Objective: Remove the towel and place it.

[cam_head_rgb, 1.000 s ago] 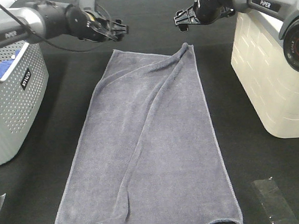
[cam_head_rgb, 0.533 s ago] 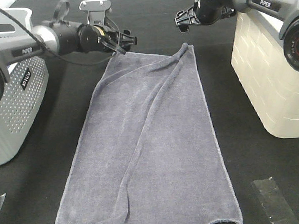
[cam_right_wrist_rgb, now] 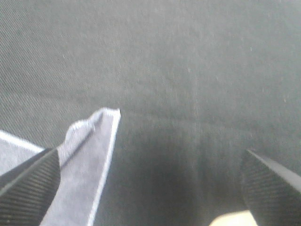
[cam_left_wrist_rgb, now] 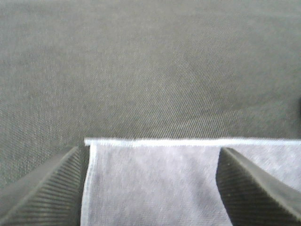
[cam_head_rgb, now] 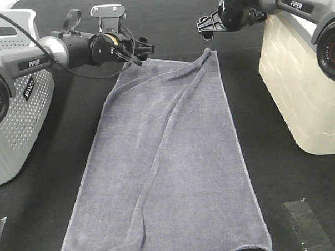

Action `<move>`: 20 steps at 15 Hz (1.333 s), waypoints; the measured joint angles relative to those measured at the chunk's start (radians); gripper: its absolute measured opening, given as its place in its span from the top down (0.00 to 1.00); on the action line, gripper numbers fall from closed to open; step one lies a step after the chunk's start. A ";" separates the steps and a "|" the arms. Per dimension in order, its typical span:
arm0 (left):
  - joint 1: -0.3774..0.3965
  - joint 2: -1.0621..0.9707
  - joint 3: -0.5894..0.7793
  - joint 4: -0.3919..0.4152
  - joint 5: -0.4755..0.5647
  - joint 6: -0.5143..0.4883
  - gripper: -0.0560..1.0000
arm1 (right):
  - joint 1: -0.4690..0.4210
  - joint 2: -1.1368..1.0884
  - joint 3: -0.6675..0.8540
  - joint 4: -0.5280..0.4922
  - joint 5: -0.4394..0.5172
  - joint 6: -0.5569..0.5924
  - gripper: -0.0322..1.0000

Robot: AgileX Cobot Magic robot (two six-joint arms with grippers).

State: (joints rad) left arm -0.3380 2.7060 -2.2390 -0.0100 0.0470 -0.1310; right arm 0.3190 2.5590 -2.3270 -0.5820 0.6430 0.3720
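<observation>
The long slate grey-blue terry cloth towel (cam_head_rgb: 169, 159) lay spread lengthwise on the black woven tabletop (cam_head_rgb: 269, 154), creased along its middle, its far right corner bunched into a raised fold. The left gripper (cam_head_rgb: 144, 48) hung just over the towel's far left corner, jaws partly open and holding nothing; its wrist view showed the hemmed corner (cam_left_wrist_rgb: 155, 183) between the 2 ribbed fingers (cam_left_wrist_rgb: 42, 193). The right gripper (cam_head_rgb: 205, 25) hovered just beyond the bunched corner (cam_right_wrist_rgb: 94, 141), wide open and also empty. Outside the left arm stood a perforated grey plastic basket (cam_head_rgb: 15, 132); outside the right arm, a cream brick-patterned bin (cam_head_rgb: 305, 91).
</observation>
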 joint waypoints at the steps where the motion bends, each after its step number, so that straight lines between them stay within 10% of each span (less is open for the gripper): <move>1: 0.000 0.009 0.000 0.001 0.000 0.000 0.24 | 0.000 0.000 0.000 0.000 0.004 0.000 0.03; 9: 0.000 -0.057 0.001 0.068 0.074 0.000 0.27 | 0.002 -0.056 0.000 0.076 0.111 -0.058 0.03; 15: 0.002 -0.274 0.001 0.131 0.537 0.000 0.28 | 0.001 -0.211 0.000 0.273 0.385 -0.210 0.03; 19: 0.003 -0.486 0.001 0.133 1.122 0.000 0.28 | 0.001 -0.316 0.003 0.427 0.570 -0.317 0.03; 20: 0.003 -0.486 0.001 0.133 1.122 0.000 0.28 | 0.001 -0.316 0.003 0.427 0.570 -0.317 0.03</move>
State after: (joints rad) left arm -0.3350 2.2200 -2.2380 0.1230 1.1690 -0.1310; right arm 0.3200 2.2430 -2.3240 -0.1550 1.2130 0.0550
